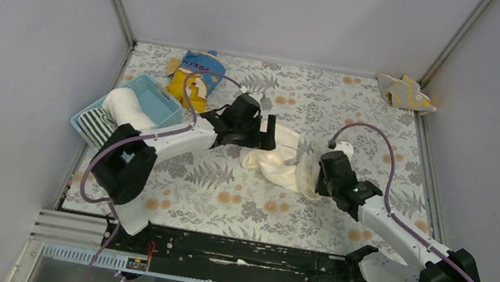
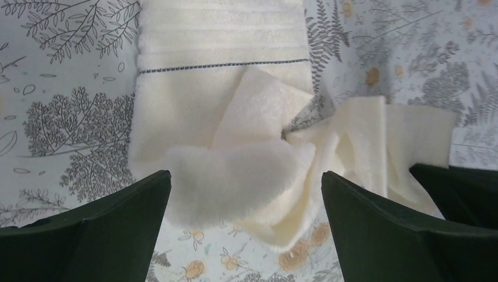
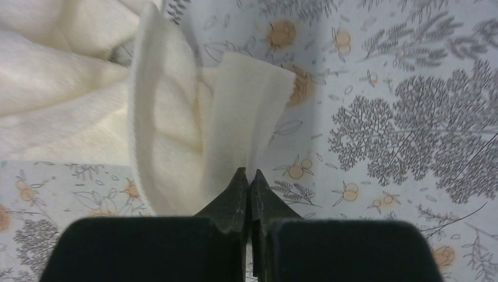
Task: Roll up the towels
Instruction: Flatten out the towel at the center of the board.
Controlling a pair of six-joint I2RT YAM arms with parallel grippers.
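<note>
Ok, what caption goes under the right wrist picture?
Right gripper, jaws shut, pinching a fold of the cream towel over the flowery table.

Left claw (image 2: 244,176) agape, right claw (image 3: 249,174) (tips together) tightly closed.

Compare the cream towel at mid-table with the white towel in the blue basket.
The cream towel lies crumpled; the white towel is rolled. The cream towel is on the tablecloth; the white towel sits in the basket. The right gripper pinches the cream towel's edge; nothing grips the white towel. Both are plain pale cloth.
</note>
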